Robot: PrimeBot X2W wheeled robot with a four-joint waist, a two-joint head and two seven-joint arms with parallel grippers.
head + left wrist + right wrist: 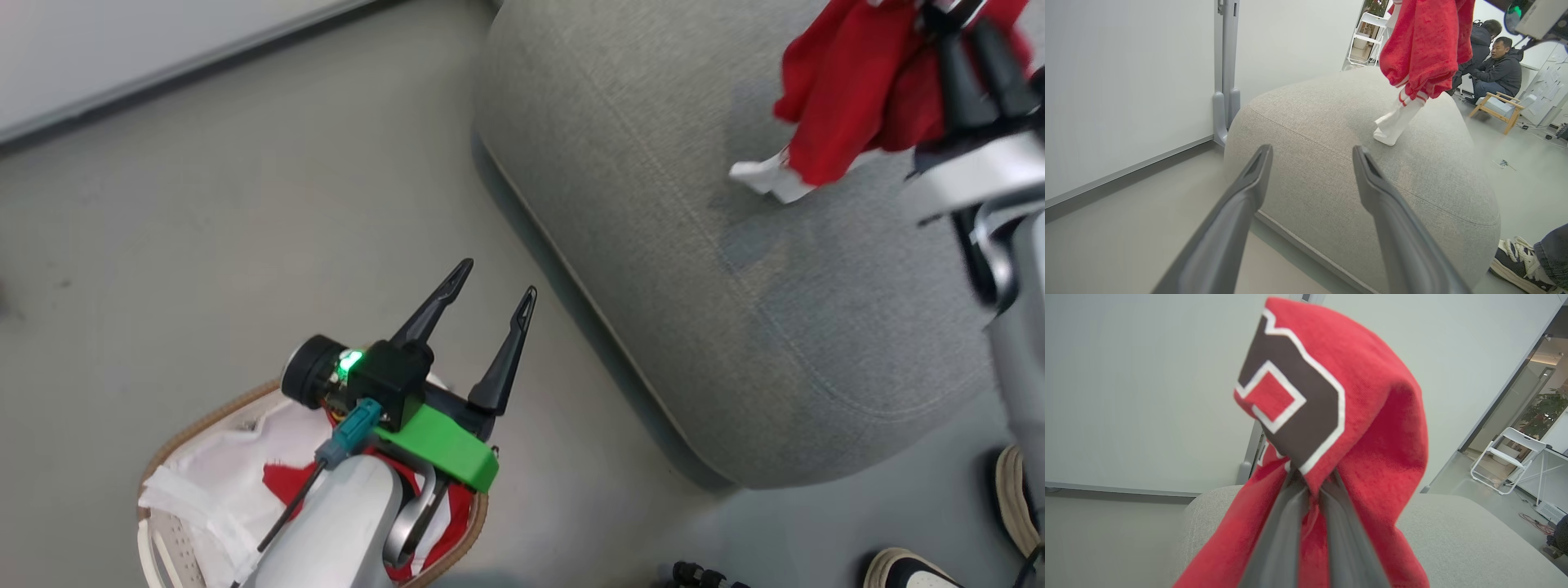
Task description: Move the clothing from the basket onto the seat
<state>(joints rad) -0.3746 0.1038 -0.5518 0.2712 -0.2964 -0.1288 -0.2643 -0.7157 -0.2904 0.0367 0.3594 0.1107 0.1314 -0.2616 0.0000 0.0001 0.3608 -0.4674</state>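
Note:
My right gripper [967, 37] is shut on a red garment with black-and-white number print [1331, 416], holding it above the grey seat [735, 286]. The garment [849, 90] hangs down, and its white striped cuff [1396, 122] touches the seat's top [1331, 134]. My left gripper [494, 282] stands open with nothing between its fingers, above the floor beside the seat's edge. Under the left arm sits the basket [196, 433], with a second red garment [286, 482] and white cloth [220, 482] inside, partly hidden by the arm.
A white wall panel with a grey post [1224, 73] stands behind the seat. Two people sit at the far right [1498, 61] by a wooden chair [1498, 106]. A person's shoes [906, 572] are on the floor near the seat's front corner. A white folding chair [1511, 457] is beyond.

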